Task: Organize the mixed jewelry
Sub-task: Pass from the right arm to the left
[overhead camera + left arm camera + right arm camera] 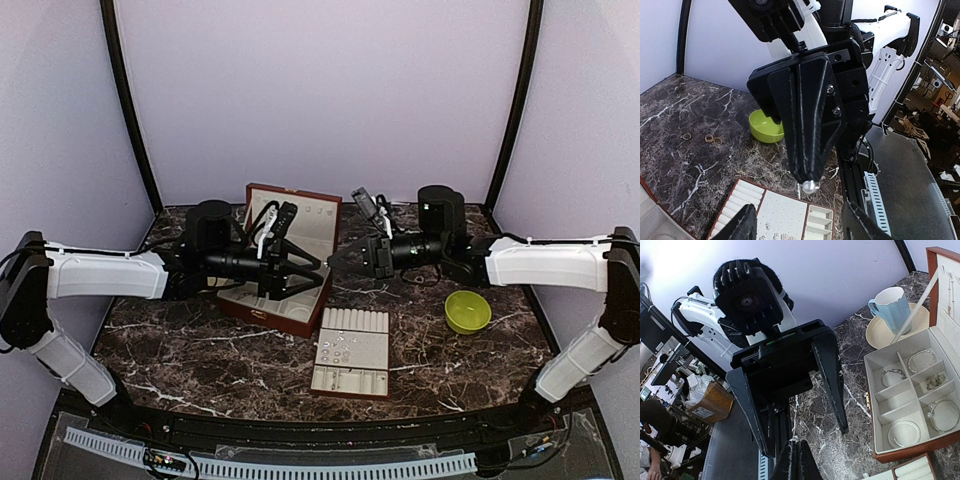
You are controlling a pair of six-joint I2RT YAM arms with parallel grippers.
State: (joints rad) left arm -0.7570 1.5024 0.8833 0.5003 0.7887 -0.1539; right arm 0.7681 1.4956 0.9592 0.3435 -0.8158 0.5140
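Step in hand: judged to be a mid-air handover above the table (200, 350). The right claw (807, 176) is clamped shut on a small round-headed silvery piece (809, 186). The left claw (807, 441) is spread wide, empty, and faces it.

In the top view the piece is held at 3 o'clock of the left claw, just off its fingertips. Whether it is already inside the gap cannot be told.

The next move is judged to require the piece centred between the left fingers before closure, since little metal is exposed.

Three loose rings (709, 138) lie on the table at 9 o'clock of the green bowl (765, 131). Bracelets (921, 360) are seen sorted in the box (905, 449).
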